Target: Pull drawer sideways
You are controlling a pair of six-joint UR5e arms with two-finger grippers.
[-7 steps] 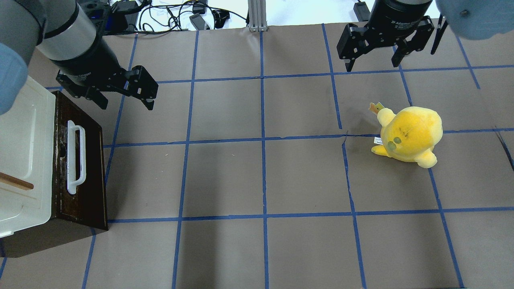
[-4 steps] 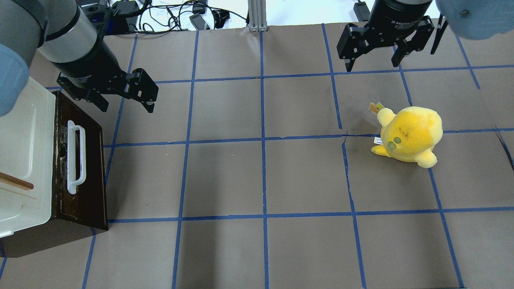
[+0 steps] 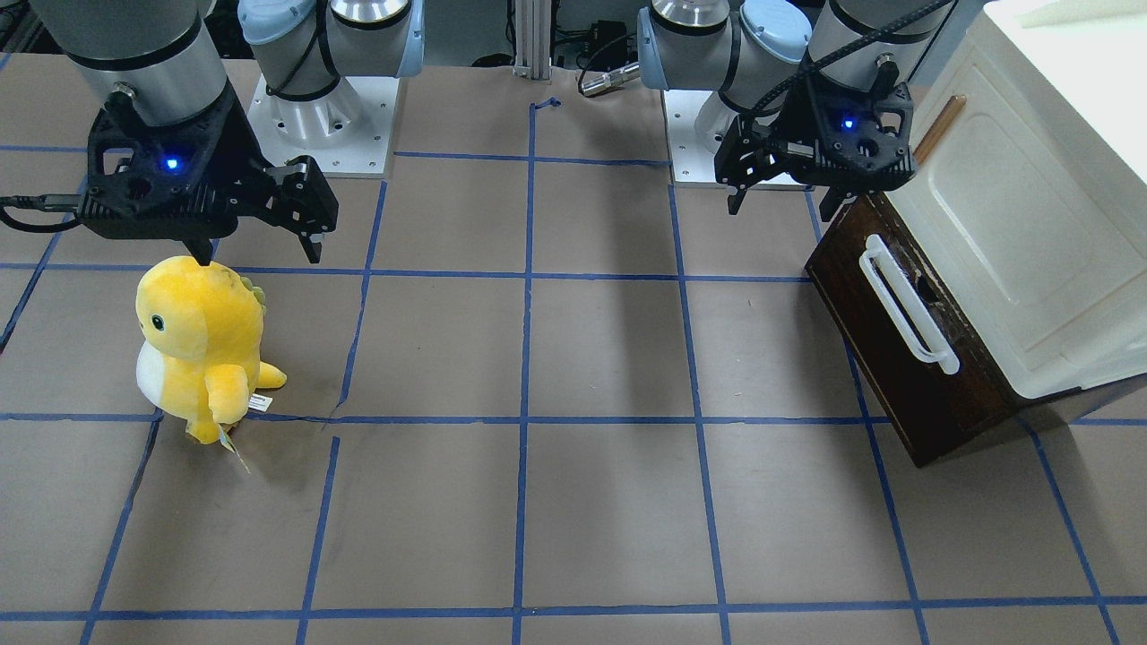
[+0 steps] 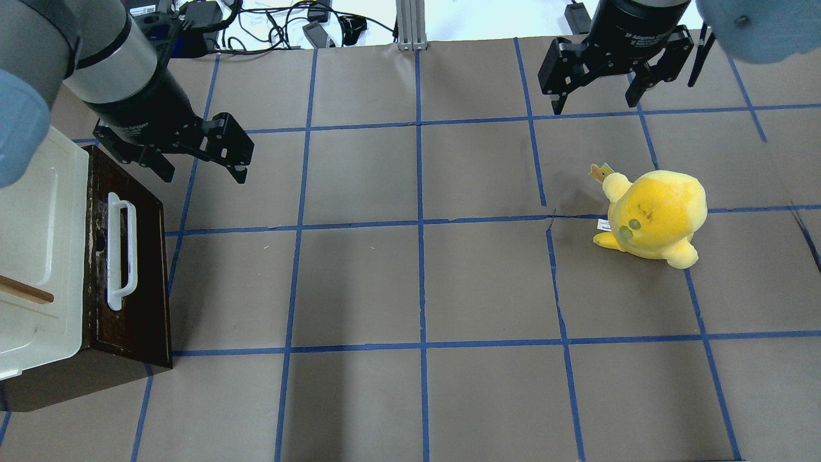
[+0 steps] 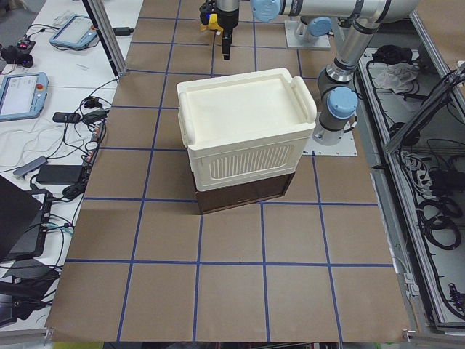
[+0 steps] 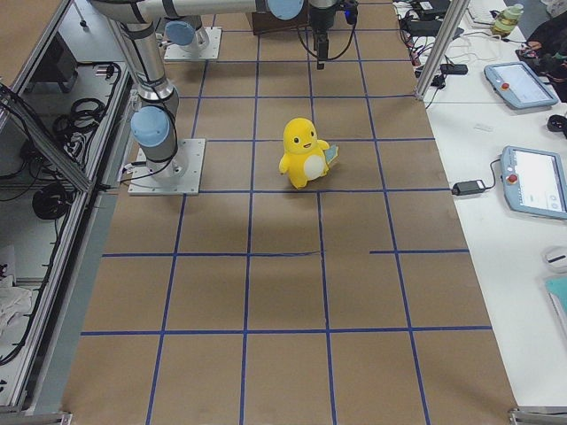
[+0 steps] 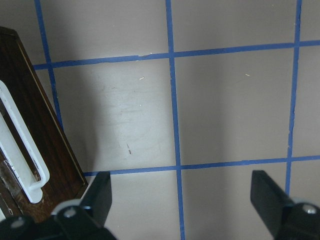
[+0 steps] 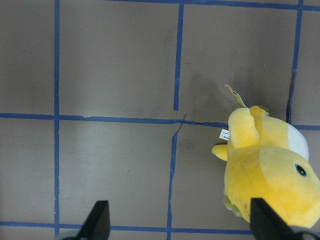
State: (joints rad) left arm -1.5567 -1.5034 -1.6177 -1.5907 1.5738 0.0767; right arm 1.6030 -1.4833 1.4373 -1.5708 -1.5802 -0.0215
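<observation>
The drawer has a dark brown front and a long white bar handle. It sits against the cream-white cabinet at the table's left edge, and no pale inner sides show. It also shows in the front view and the left wrist view. My left gripper is open and empty. It hovers just beyond the drawer's far corner, apart from the handle, and it shows in the front view. My right gripper is open and empty at the far right.
A yellow plush toy stands on the right half of the table, just below my right gripper. It also shows in the right wrist view. Brown paper with a blue tape grid covers the table. Cables lie beyond the far edge.
My left gripper has shifted slightly, staying near the drawer's far corner. The right arm, the drawer and the plush have not moved.
</observation>
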